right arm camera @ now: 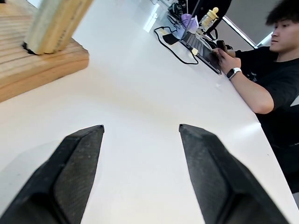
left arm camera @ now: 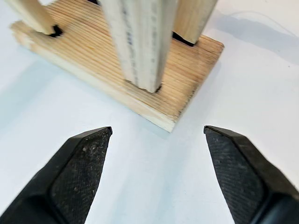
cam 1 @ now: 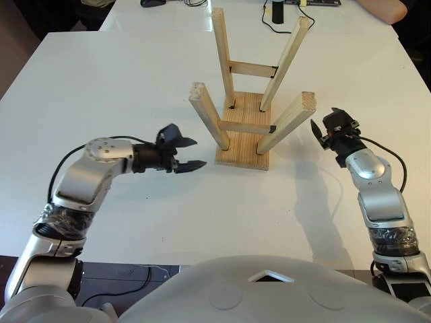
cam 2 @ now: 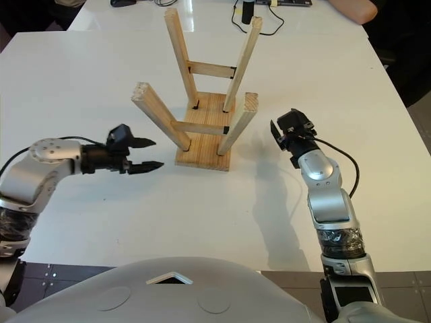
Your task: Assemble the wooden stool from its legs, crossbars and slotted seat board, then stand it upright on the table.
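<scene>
Your left gripper (cam 1: 200, 153) hangs open just beside the stool (cam 1: 246, 125), which stands upside down on the surface (cam 1: 101, 87) (legs (cam 1: 210, 116) up). Your right gripper (right arm camera: 141, 127) is open too. If you flip the stool by one leg, a loose joint could pull out.

An office or lab: a white table (cam 1: 101, 81) with a laptop (right arm camera: 203, 50) (cables (right arm camera: 177, 50) beside it).
</scene>
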